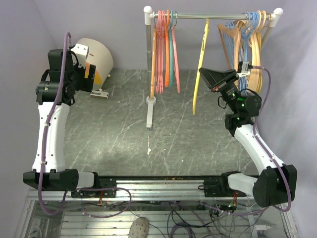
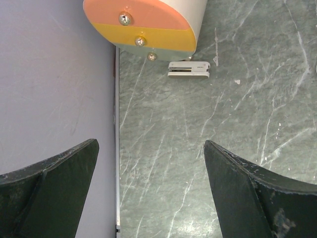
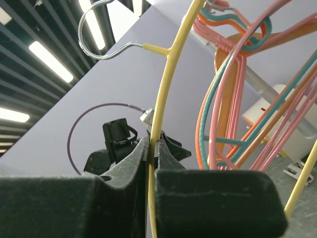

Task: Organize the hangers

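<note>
A yellow hanger (image 1: 201, 69) hangs down just under the rail (image 1: 218, 15) near its middle. My right gripper (image 1: 204, 73) is shut on the hanger's arm. In the right wrist view the jaws (image 3: 152, 146) pinch the thin yellow hanger (image 3: 167, 69), and its wire hook (image 3: 99, 29) shows against the ceiling with no rail through it. A bunch of pink, orange and teal hangers (image 1: 164, 54) hangs at the rail's left end, and shows to the right in the wrist view (image 3: 233, 99). My left gripper (image 2: 150, 144) is open and holds nothing, high over the table's far left edge by the wall.
Light-blue and pale tan hangers (image 1: 247, 39) crowd the rail's right end, just behind my right wrist. The rack's post and foot (image 1: 149, 106) stand mid-table. A white drum with an orange, yellow and teal face (image 2: 143, 25) and a small white stapler (image 2: 189, 69) lie ahead of the left gripper.
</note>
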You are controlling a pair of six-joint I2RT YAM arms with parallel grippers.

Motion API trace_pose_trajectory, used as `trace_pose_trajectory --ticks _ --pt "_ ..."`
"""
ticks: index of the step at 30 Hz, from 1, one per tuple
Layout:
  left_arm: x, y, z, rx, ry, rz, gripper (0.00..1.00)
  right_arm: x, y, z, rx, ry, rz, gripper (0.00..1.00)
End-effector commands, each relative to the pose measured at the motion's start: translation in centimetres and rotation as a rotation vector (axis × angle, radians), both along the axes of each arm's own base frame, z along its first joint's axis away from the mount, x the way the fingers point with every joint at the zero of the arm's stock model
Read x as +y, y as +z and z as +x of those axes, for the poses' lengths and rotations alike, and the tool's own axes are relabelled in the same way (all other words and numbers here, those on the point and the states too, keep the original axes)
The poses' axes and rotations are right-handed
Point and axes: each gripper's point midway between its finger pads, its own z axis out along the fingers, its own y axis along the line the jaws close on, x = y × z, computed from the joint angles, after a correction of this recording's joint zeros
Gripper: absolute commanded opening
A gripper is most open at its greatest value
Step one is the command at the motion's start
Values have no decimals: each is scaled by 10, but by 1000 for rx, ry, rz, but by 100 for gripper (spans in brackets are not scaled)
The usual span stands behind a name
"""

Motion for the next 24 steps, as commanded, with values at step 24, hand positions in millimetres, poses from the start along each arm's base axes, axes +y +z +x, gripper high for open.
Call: trace_pose_trajectory --ticks 24 --pt "2 10 -2 -46 7 1 99 0 55 87 256 -99 -26 0"
